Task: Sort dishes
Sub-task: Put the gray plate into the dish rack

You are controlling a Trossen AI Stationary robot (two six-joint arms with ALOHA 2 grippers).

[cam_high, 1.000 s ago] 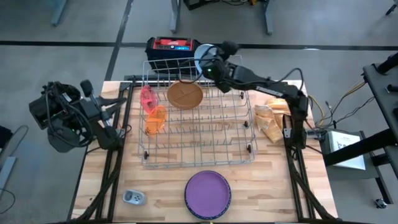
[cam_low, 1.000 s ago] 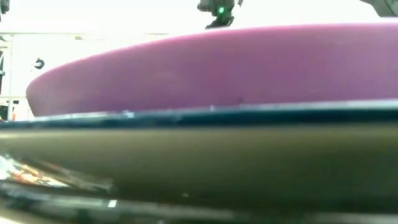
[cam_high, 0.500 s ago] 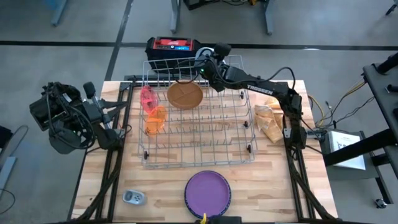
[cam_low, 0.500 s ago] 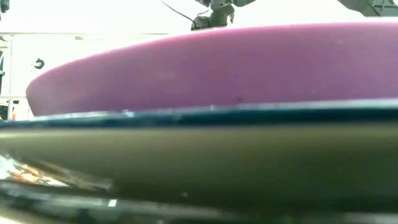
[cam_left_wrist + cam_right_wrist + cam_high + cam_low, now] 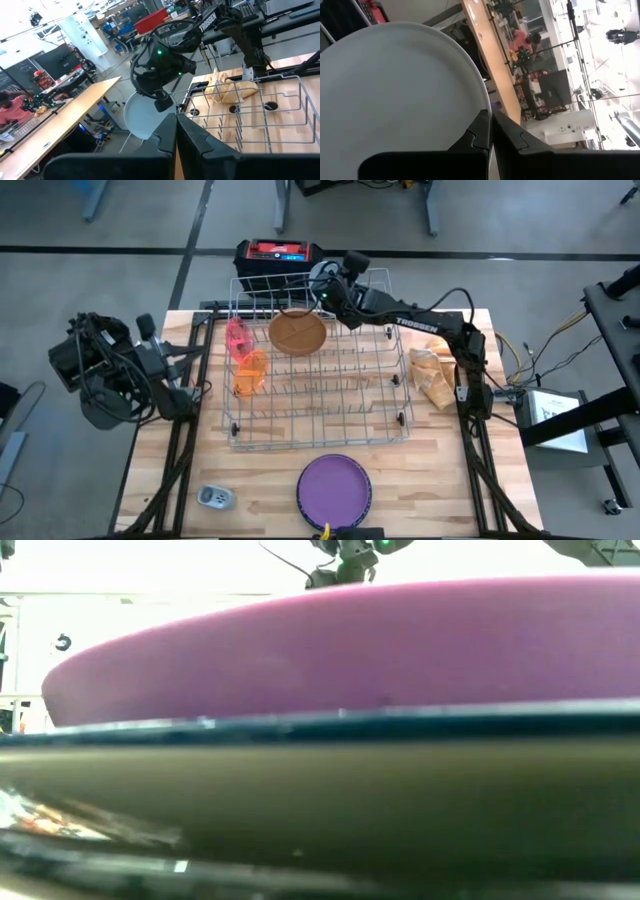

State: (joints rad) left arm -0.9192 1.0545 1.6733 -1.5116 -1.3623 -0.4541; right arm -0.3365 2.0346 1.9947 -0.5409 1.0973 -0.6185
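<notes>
My right gripper (image 5: 325,283) is over the far end of the wire rack (image 5: 320,395), shut on a white plate (image 5: 395,100), which also shows in the left wrist view (image 5: 142,117). A brown divided plate (image 5: 297,332), a pink cup (image 5: 237,335) and an orange cup (image 5: 250,372) sit in the rack. A purple plate (image 5: 334,490) lies on top of darker plates at the table's near edge and fills the low view (image 5: 350,650). My left gripper (image 5: 175,131) waits shut and empty at the table's left side (image 5: 192,352). My right gripper pinches the white plate's rim (image 5: 481,102) between its two fingers. The fingers point nearly level, tipped slightly down. The plate hangs below them, tilted and lifted clear, just beyond the rack's far edge (image 5: 150,107).
A small grey-white device (image 5: 214,498) lies at the near left corner. Crumpled tan paper (image 5: 432,375) lies right of the rack. A red and black box (image 5: 277,254) stands beyond the rack's far edge. Bare wood lies between the rack and the near edge.
My right gripper has gone a little lower and slightly toward the table's left, along the rack's far end, carrying the white plate. From above the plate now shows narrower than a second ago.
</notes>
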